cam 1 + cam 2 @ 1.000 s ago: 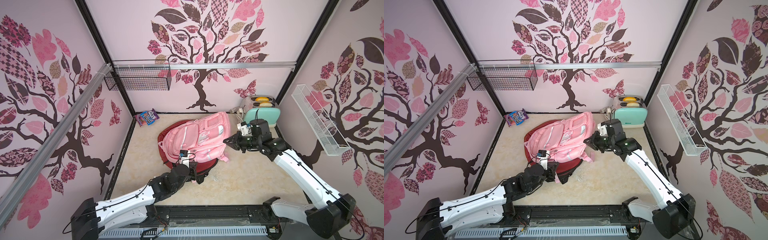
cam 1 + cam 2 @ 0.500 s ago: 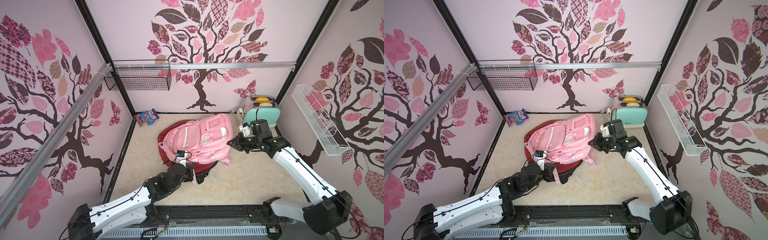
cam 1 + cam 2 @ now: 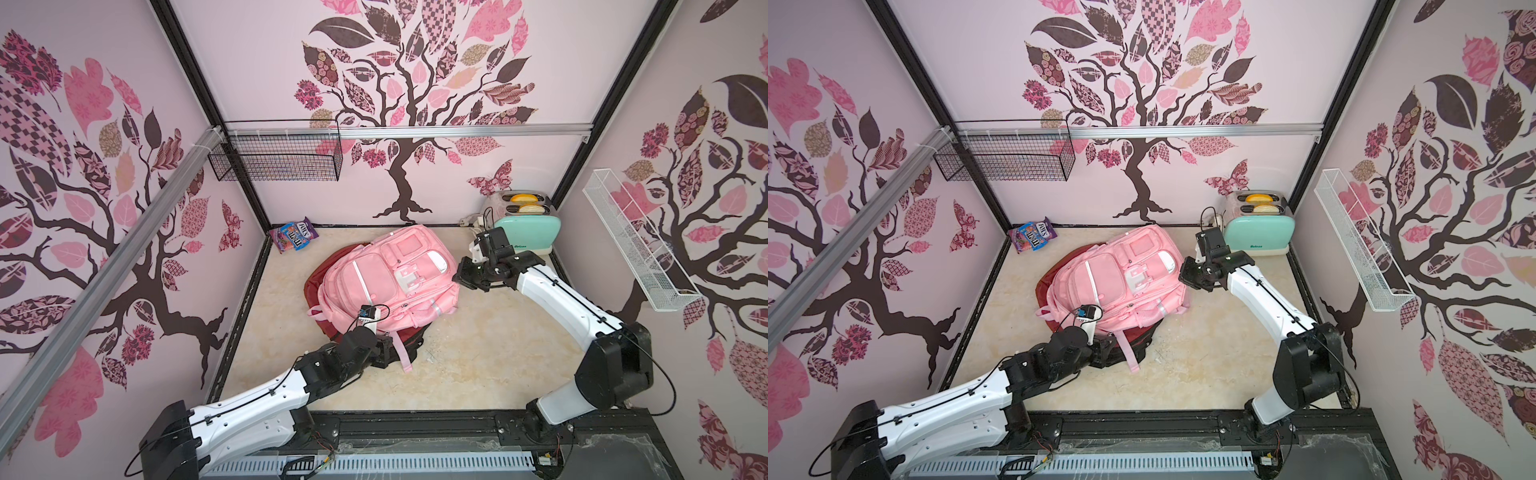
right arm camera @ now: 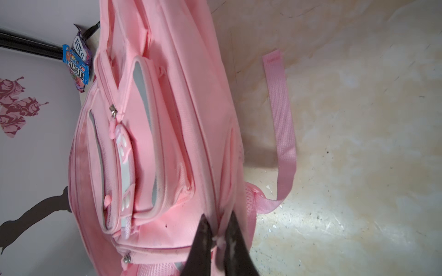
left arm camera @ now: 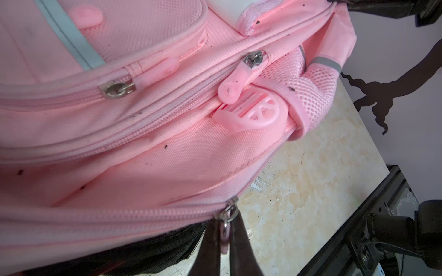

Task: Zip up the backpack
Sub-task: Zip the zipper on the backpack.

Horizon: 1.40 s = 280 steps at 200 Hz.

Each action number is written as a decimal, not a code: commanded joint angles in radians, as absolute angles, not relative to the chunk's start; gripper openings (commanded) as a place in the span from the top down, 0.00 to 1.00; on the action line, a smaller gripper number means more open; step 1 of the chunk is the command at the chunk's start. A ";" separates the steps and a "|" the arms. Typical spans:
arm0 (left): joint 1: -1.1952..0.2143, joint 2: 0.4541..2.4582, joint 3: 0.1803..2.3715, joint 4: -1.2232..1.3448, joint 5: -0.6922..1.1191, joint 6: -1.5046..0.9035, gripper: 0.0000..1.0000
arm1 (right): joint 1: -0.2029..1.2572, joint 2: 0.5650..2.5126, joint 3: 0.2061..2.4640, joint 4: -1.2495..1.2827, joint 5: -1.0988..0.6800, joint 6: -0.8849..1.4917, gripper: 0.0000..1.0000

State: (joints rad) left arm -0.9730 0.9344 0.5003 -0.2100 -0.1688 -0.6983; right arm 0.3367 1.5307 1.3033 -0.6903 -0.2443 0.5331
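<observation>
The pink backpack (image 3: 386, 274) (image 3: 1117, 278) lies flat on the floor, on top of a dark red bag (image 3: 320, 274). My left gripper (image 3: 384, 348) (image 3: 1104, 347) is at its near edge. In the left wrist view the left gripper (image 5: 226, 222) is shut on the zipper pull (image 5: 225, 235), which hangs from the metal slider (image 5: 228, 211) of the lowest zipper. The zipper behind the slider is closed. My right gripper (image 3: 461, 276) (image 3: 1185, 272) is at the backpack's right side. In the right wrist view the right gripper (image 4: 218, 222) pinches a fold of pink fabric at a seam.
A mint toaster (image 3: 525, 232) stands at the back right, close behind the right arm. A candy bag (image 3: 294, 235) lies in the back left corner. A black wire basket (image 3: 274, 153) and a white wire rack (image 3: 636, 241) hang on the walls. A loose pink strap (image 4: 282, 119) trails on the floor.
My left arm has shifted only slightly, my right arm clearly more, and the backpack has moved a little with them. Both grips have held.
</observation>
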 commanded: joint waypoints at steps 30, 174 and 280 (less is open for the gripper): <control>-0.971 1.035 0.508 -0.081 -0.051 -0.701 1.00 | 0.300 1.355 1.169 -0.510 -0.262 0.567 0.37; -0.975 1.097 0.625 0.097 0.134 -0.698 1.00 | 0.558 1.066 0.558 -0.037 -0.499 1.149 0.24; -0.993 1.088 0.621 0.046 0.120 -0.698 1.00 | 0.571 1.190 0.659 0.245 -0.522 1.074 0.48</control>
State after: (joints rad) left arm -0.9749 1.1202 0.5968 0.0158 0.0872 -0.7094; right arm 0.5629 1.2037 0.5716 0.1371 -0.4980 1.1255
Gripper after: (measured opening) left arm 0.082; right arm 0.609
